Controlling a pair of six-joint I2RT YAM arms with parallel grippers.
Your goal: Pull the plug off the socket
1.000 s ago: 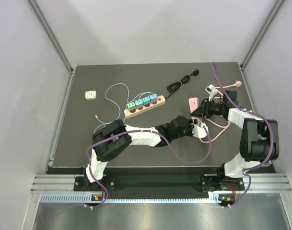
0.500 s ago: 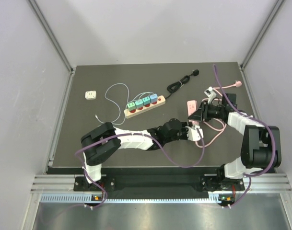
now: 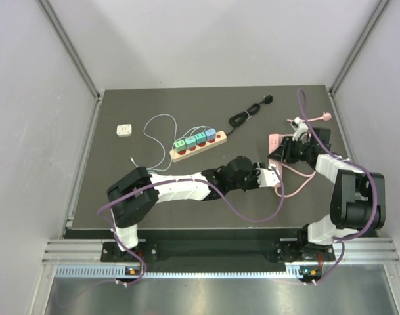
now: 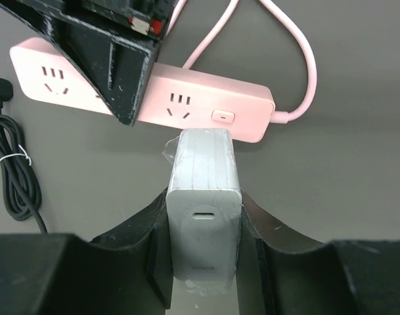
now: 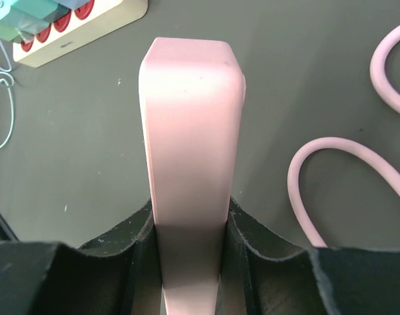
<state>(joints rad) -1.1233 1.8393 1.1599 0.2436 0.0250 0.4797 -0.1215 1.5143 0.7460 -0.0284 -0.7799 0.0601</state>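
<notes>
Left tool [image 4: 204,223]: narrow, clamped on the white charger plug [image 4: 203,174], one finger on each flank; plug's far end sits at the near edge of the pink power strip [image 4: 206,108], beside its button; prongs hidden, so seating cannot be told. Right tool [image 5: 190,226]: closed on the same pink power strip, holding it on edge at the right side of the table [image 3: 121,184]; its black body crosses in front of the strip's left half in the left wrist view. Pink cable [image 3: 298,174] loops on the table close under both tools. Well apart to the left: beige power strip [image 3: 198,144] carrying green and blue plugs, coiled black cord [image 3: 245,115], thin pale cable [image 3: 157,128], white square adapter [image 3: 125,130].
</notes>
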